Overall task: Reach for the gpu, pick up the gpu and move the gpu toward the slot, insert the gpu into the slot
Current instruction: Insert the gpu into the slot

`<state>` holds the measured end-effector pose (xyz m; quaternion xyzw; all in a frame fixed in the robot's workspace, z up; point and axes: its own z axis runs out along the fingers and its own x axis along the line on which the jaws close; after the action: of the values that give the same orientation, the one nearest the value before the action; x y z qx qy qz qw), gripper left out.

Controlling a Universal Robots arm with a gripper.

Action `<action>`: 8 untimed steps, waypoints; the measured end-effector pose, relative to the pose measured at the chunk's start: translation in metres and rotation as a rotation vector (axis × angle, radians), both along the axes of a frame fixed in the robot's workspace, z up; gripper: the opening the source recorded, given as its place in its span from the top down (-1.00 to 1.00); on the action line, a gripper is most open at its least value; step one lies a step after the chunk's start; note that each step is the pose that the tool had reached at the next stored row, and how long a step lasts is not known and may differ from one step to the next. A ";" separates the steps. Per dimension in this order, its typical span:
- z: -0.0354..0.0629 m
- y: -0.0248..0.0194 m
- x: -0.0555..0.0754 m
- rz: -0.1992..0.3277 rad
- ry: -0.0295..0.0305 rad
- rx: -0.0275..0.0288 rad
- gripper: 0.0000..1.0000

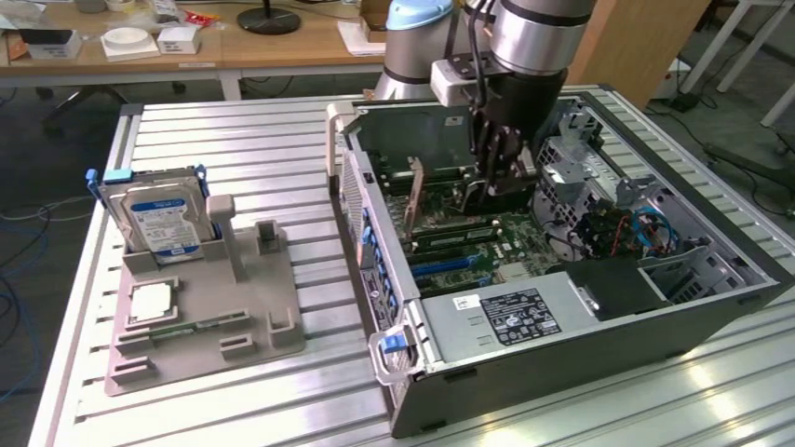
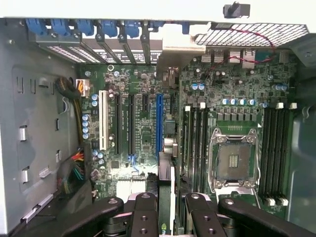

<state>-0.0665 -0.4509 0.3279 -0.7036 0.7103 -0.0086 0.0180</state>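
The gpu [image 2: 165,195] hangs edge-on inside the open computer case [image 1: 695,307], pinched between the gripper's [image 2: 170,210] fingers [image 2: 143,217], its metal bracket end toward the case's rear wall. It sits just above the motherboard [image 2: 237,98], beside the blue slot [image 2: 159,123]. Whether its lower edge already touches a slot is hard to say. A good insertion needs the card kept upright, parallel to the slot, bracket lined up with the rear opening, and pressure applied straight down without twisting.

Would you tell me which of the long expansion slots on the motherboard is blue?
The blue slot is the one nearest the gpu held edge-on in the gripper; the farthest one is white, the others black.
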 end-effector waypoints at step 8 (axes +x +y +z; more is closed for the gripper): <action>-0.0094 0.0000 -0.004 -0.019 -0.0004 -0.0005 0.47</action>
<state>-0.0701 -0.4509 0.3185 -0.6968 0.7170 -0.0091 0.0179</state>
